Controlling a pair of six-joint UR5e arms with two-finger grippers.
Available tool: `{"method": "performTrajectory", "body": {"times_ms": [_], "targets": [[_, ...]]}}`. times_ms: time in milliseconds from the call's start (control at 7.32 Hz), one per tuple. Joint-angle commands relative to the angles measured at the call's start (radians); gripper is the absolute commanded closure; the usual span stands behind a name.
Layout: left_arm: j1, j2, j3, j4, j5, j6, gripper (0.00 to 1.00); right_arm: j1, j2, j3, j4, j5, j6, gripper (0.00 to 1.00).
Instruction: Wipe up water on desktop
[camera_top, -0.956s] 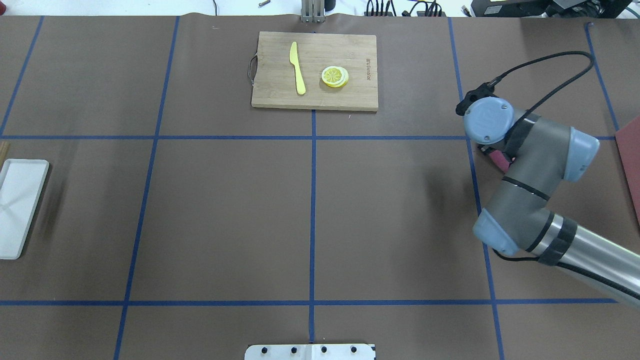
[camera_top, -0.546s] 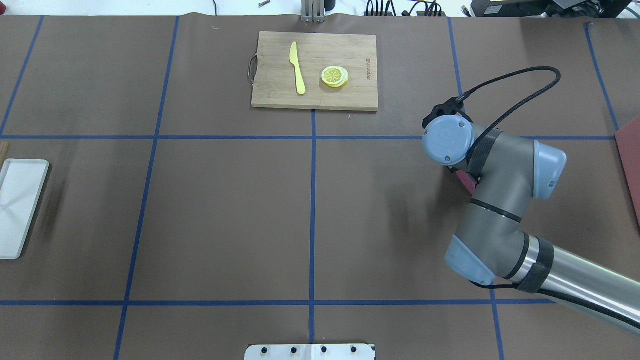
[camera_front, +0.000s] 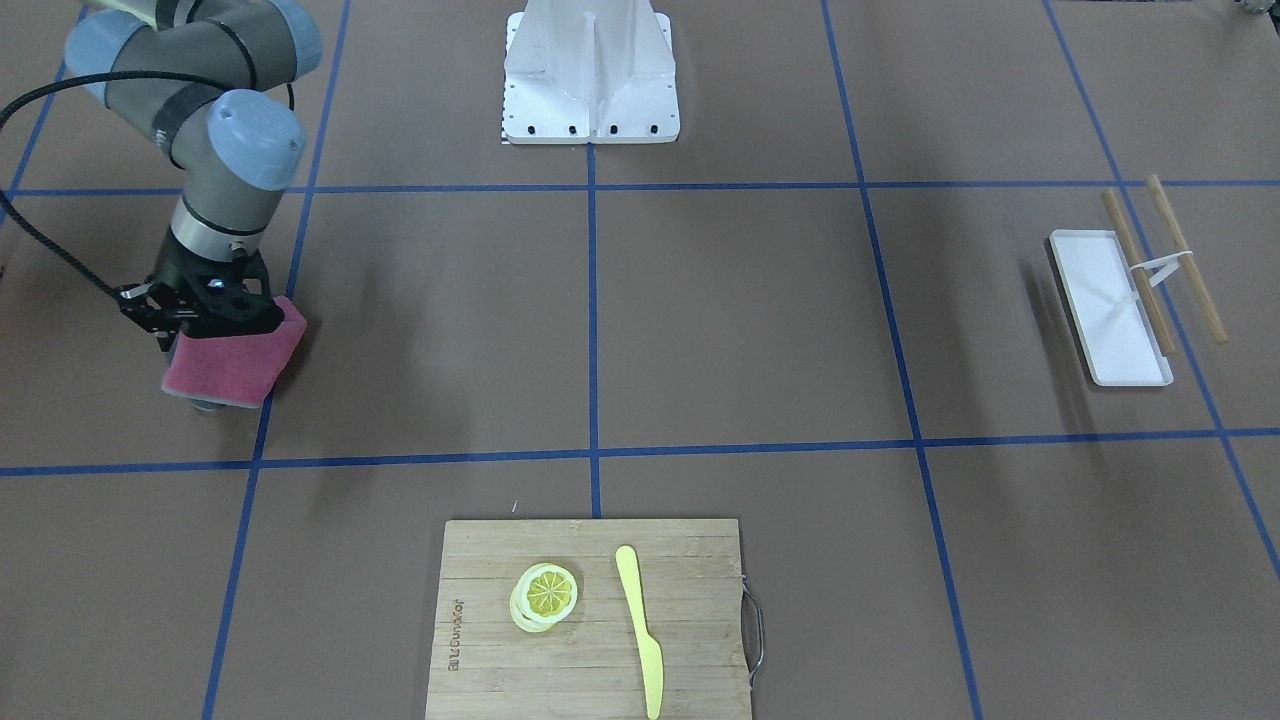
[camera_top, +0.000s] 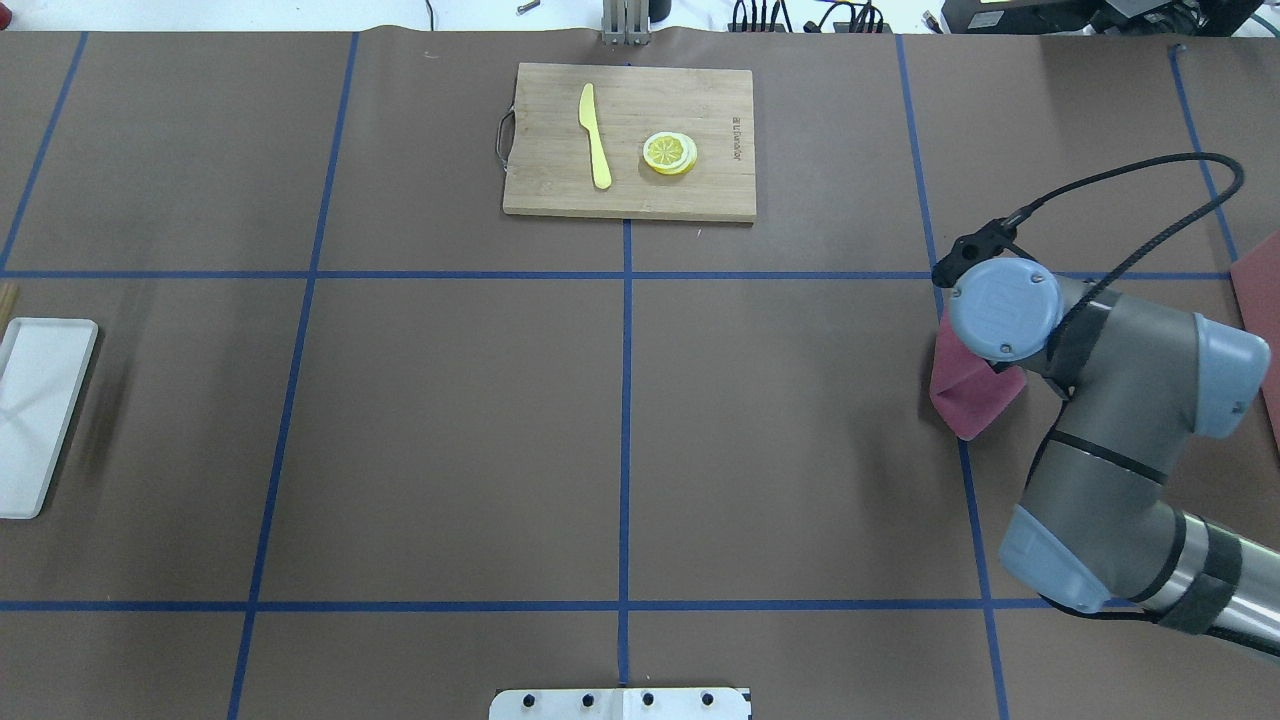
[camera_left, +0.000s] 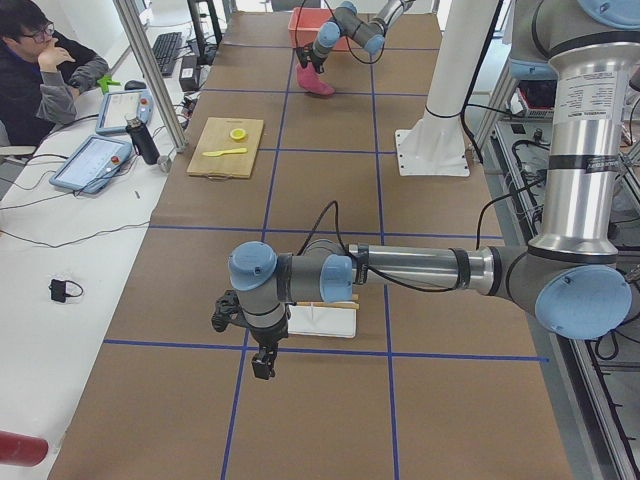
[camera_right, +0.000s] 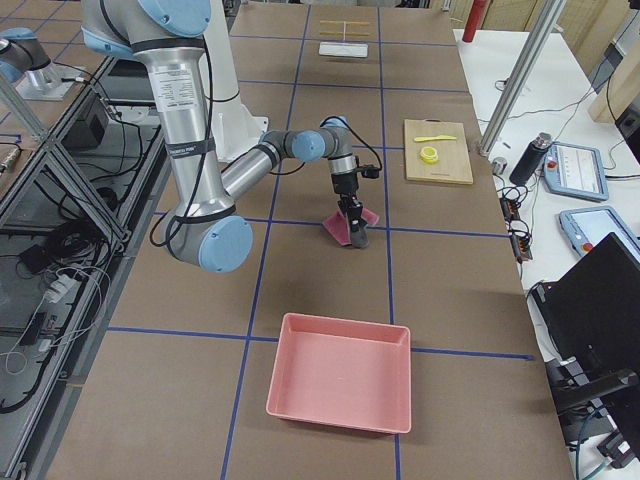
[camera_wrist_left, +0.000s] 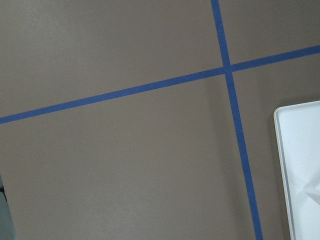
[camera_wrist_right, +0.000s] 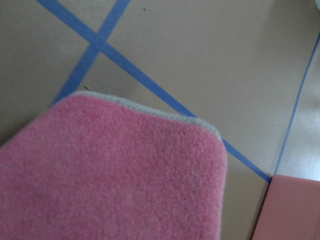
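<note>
One pink cloth (camera_front: 232, 362), pinched at its upper edge by the right fingers (camera_front: 205, 308). It hangs limp over a blue tape line (camera_front: 262, 425) at the robot's right end of the counter (camera_top: 450, 430). Judged light, soft, fleecy and absorbent; best held by an edge with its face pressed flat. Counter matte and rigid; no water discernible. Near the white tray (camera_left: 325, 322), the left fingers (camera_left: 262, 360): spread or closed, cannot tell.

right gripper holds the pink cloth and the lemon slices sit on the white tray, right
No: the lemon slices sit on the bamboo cutting board, not the white tray, as the overhead view shows. The pink cloth part holds.
</note>
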Motion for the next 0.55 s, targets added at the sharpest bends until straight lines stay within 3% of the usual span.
{"method": "performTrajectory", "body": {"times_ms": [0,273,410], "targets": [[0.000,0.008,0.005,0.001,0.000,0.000,0.02,0.084,-0.203,-0.013,0.283,0.003,-0.160,1.00],[0.000,0.010,0.002,0.000,-0.002,0.000,0.02,0.185,-0.277,-0.112,0.450,0.006,-0.293,1.00],[0.000,0.010,0.003,0.001,-0.002,0.000,0.02,0.262,-0.276,-0.230,0.587,0.007,-0.392,1.00]]}}
